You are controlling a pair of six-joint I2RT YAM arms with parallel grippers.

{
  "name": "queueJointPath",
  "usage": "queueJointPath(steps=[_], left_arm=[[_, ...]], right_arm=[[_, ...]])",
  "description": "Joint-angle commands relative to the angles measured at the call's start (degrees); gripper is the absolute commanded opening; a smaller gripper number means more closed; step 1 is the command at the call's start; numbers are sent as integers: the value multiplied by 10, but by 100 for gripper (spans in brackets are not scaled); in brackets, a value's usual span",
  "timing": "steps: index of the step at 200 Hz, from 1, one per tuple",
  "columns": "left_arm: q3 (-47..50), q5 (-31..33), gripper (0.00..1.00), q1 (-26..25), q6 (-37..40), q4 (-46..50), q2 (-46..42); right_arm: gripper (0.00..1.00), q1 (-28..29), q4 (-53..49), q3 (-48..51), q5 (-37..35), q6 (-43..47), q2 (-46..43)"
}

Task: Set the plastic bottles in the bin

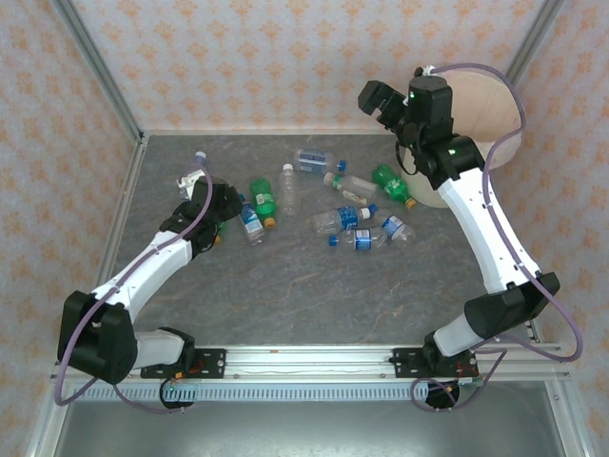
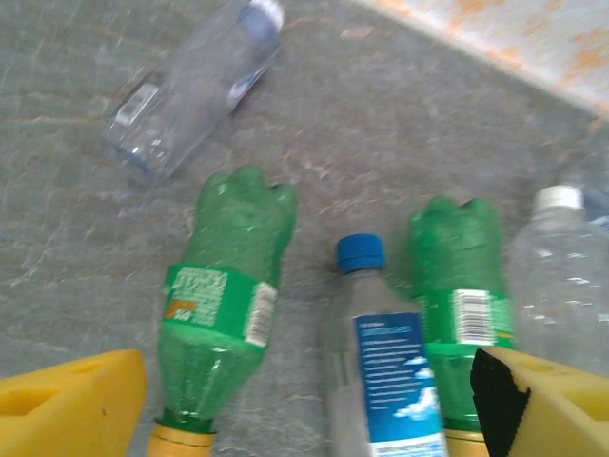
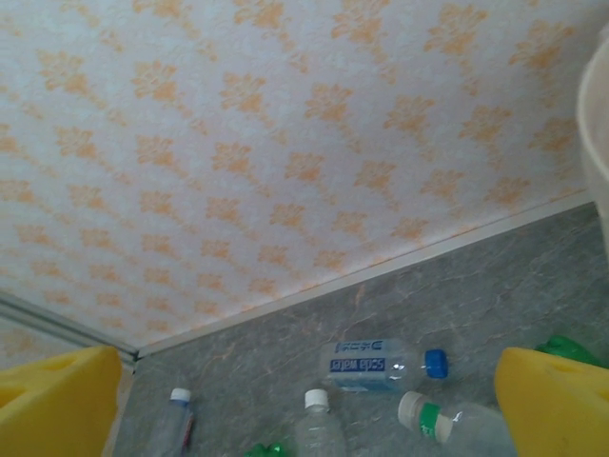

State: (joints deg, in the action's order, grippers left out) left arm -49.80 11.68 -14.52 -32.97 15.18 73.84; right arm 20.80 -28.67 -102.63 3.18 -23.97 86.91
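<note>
Our left gripper [image 2: 304,407], fingers spread, hovers over a green plastic bottle [image 2: 225,305] lying flat on the grey table [image 2: 57,286], yellow cap toward the wrist, base away. Our right gripper [image 3: 309,405], fingers apart, hangs beside the round cream-white bin [image 1: 497,95].

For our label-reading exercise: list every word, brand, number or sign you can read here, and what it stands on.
No text can be read.
Label, green bottle: print, barcode, blurred.
Label, blue-capped bottle: white print, blurred.
Label, second green bottle: barcode, blurred.
Blue label, clear bottle: characters illegible.
</note>
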Motion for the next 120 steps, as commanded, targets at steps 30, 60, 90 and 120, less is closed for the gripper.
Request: queueJointPath(steps=[30, 60, 90, 120], left_arm=[[39, -50, 80, 49, -3, 7, 61], [55, -82, 75, 68, -3, -5, 93], [63, -92, 71, 72, 4, -29, 115], [70, -100, 65, 75, 11, -51, 135]], right_arm=[[100, 10, 2, -4, -15, 14, -14], [100, 11, 1, -5, -12, 12, -13], [100, 12, 1, -5, -11, 11, -10], [100, 13, -2, -15, -7, 6, -1]])
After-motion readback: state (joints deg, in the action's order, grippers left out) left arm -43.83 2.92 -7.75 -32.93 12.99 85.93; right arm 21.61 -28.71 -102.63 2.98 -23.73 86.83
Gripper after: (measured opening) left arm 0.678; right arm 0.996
